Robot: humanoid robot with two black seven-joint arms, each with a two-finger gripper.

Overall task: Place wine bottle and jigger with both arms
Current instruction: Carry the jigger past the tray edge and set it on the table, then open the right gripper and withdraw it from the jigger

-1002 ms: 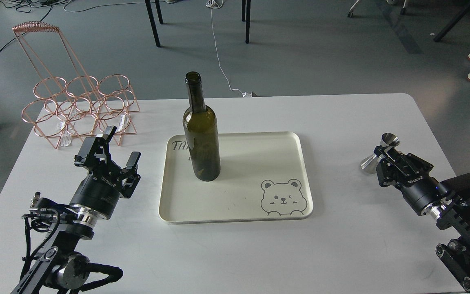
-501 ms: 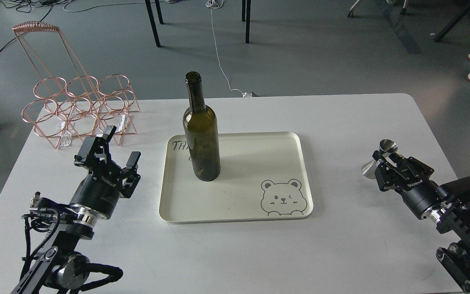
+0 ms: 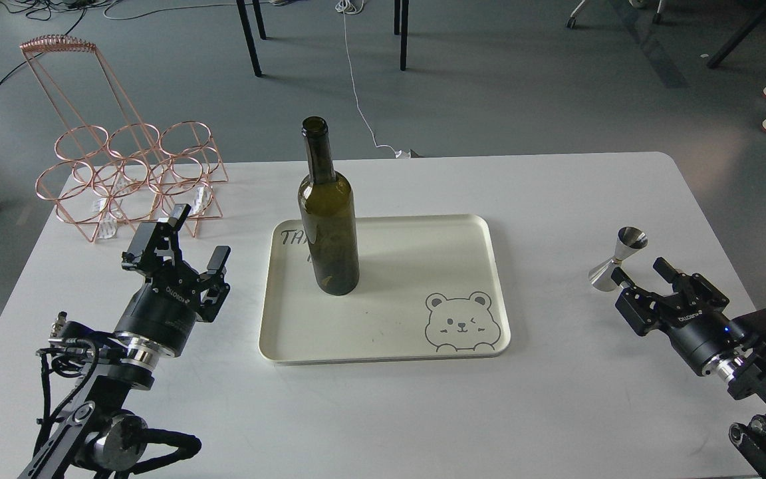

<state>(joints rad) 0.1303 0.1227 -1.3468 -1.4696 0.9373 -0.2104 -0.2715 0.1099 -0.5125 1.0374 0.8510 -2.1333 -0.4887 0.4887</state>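
The wine bottle point(image 3: 328, 219) stands upright on the left part of a cream tray point(image 3: 423, 332) in the middle of the white table. The jigger point(image 3: 616, 259) rests on the table at the right, well apart from the tray, and stands upright. My right gripper point(image 3: 645, 279) is open and empty just in front of the jigger, its left fingertip close to the jigger's base. My left gripper point(image 3: 193, 241) is open and empty, left of the tray and clear of the bottle.
A copper wire bottle rack point(image 3: 130, 179) stands at the table's back left corner. The tray has a bear drawing point(image 3: 459, 322) at its near right. The table's right edge point(image 3: 709, 219) lies to the right of the jigger.
My right gripper has let go of the jigger, opened and drawn back towards me and to the right. The jigger now rests on the table. The left arm and the bottle have not moved.
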